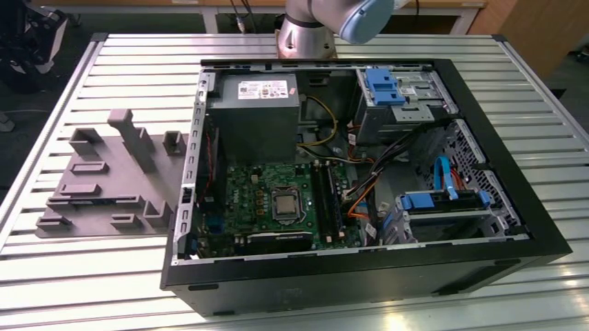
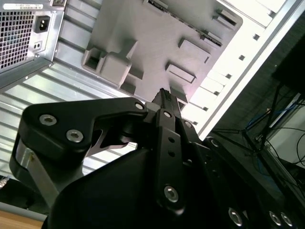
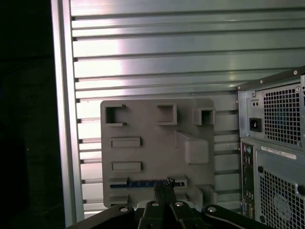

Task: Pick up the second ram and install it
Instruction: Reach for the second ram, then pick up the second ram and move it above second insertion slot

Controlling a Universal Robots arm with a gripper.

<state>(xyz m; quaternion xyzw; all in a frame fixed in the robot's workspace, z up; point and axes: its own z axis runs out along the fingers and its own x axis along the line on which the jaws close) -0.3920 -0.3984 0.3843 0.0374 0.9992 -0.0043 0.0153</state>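
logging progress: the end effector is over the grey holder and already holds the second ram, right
No. The end effector is over the grey holder, but it holds nothing: the first wrist view shows the second ram lying in a slot of that holder.

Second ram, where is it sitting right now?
The second ram lies in a slot of the gray holder tray, on the table at the exterior view's left of the open computer case.

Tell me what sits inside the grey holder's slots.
One slot holds the second ram, a blue-green stick. The other slots of the grey holder look bare. The gripper hides part of the stick.
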